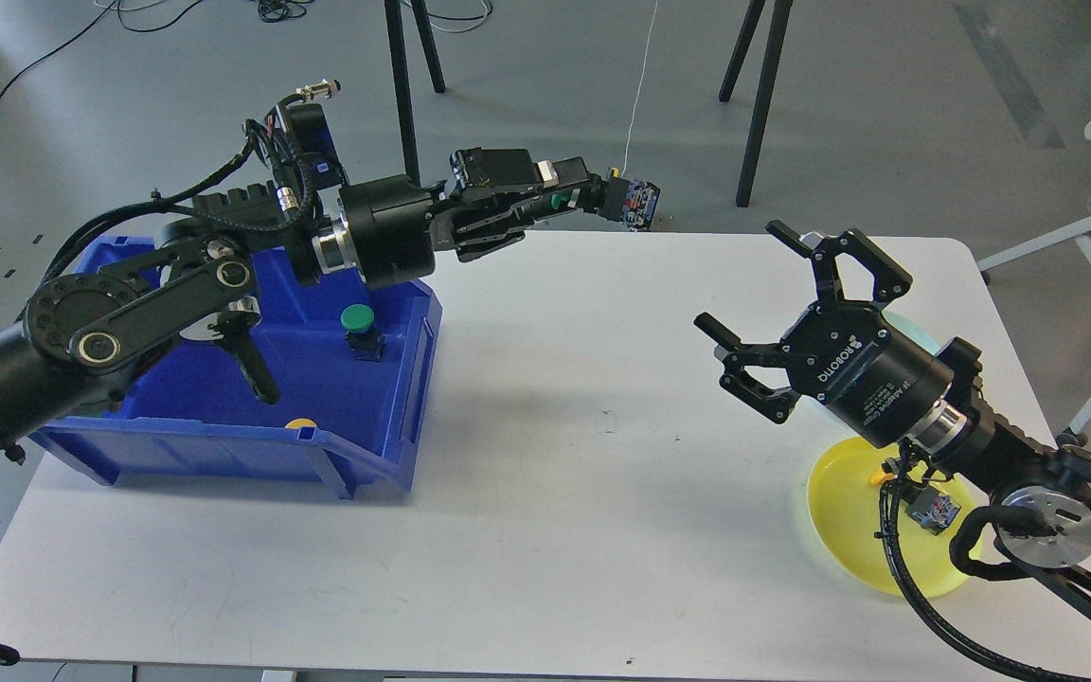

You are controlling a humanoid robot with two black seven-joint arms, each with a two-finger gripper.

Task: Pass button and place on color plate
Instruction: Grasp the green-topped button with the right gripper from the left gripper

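Observation:
My left gripper [602, 197] is shut on a green button [623, 200], whose green cap shows between the fingers and whose block end points right, held high over the table's far middle. My right gripper [768, 284] is open and empty, raised over the table's right half, facing left. It is well apart from the button. The yellow plate [839, 511] holds a yellow button [929, 507], partly hidden by my right arm. The pale green plate [915, 332] is almost wholly hidden behind my right gripper.
A blue bin [223, 431] stands at the left of the white table [555, 493]. It holds a green button [359, 330] and a yellow cap [300, 423] at its front wall. Black stand legs rise behind the table.

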